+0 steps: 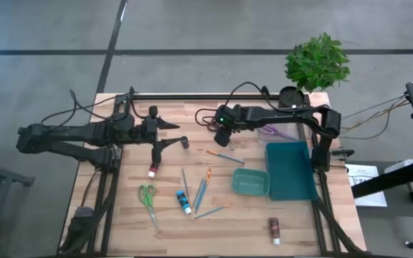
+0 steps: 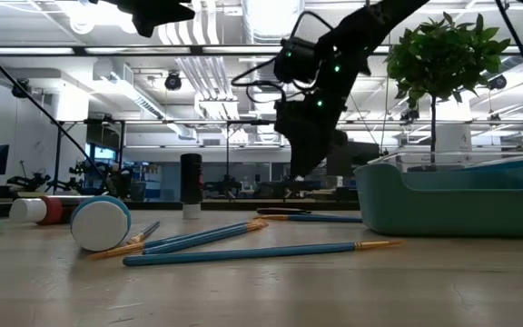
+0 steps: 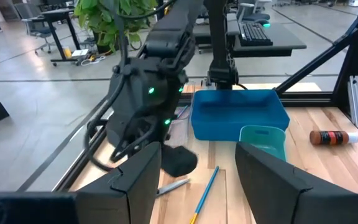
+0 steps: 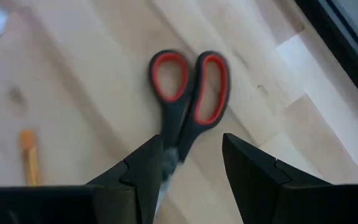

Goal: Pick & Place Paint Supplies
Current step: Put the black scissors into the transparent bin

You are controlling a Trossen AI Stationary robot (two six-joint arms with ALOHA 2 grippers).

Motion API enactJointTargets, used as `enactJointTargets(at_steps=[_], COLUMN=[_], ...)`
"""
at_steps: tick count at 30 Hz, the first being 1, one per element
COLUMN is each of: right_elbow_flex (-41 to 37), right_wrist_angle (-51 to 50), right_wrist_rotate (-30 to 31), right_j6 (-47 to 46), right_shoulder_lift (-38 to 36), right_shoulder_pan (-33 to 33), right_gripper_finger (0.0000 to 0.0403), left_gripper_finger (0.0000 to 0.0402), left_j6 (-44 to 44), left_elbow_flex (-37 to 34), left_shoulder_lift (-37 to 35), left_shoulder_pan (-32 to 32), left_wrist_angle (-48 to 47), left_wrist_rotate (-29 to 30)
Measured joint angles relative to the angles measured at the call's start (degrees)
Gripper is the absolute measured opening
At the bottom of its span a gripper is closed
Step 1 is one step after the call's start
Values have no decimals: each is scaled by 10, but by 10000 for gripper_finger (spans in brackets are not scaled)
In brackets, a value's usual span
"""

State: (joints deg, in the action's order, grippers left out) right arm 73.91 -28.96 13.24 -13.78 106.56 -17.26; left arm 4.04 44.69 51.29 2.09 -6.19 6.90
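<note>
- Right gripper (image 4: 188, 165) hovers with fingers parted, empty, directly over red-handled black scissors (image 4: 188, 93) on the table (image 1: 300, 222).
- Left gripper (image 3: 194, 177) parted, empty.
- Thin blue paintbrushes (image 1: 201, 192), orange-tipped, lie mid-table beside the teal palette (image 1: 251, 182).

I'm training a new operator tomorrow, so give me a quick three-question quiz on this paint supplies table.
1. True or false: the brown paint tube lies inside the large teal tray.
2. What lies on the table right below the right end effector? A) red-handled scissors B) a sponge C) a roll of tape
3. Short answer: which is gripping something, the left end effector, the right one, or neither?

Key: 1. False, it lies on the bare wood, apart from the tray. 2. A. 3. Neither; both stand open with nothing gripped.
</note>
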Motion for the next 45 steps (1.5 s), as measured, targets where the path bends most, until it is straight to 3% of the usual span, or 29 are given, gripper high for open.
enactJointTargets(at_steps=[8,18,25,45], right_elbow_flex=[7,5,4,-2], right_wrist_angle=[6,-65,-79,-126], right_wrist_rotate=[-33,-62,-121,-133], right_j6=[-21,-45,-48,-53], right_shoulder_lift=[27,29,53,63], right_shoulder_pan=[-12,-13,-12,6], right_gripper_finger=[164,164,164,164], left_gripper_finger=[214,214,214,214], left_j6=[0,0,-10,-11], left_elbow_flex=[0,0,0,0], left_shoulder_lift=[0,0,0,0], left_shoulder_pan=[0,0,0,0], left_wrist_angle=[2,-1,0,0], left_wrist_rotate=[0,0,0,0])
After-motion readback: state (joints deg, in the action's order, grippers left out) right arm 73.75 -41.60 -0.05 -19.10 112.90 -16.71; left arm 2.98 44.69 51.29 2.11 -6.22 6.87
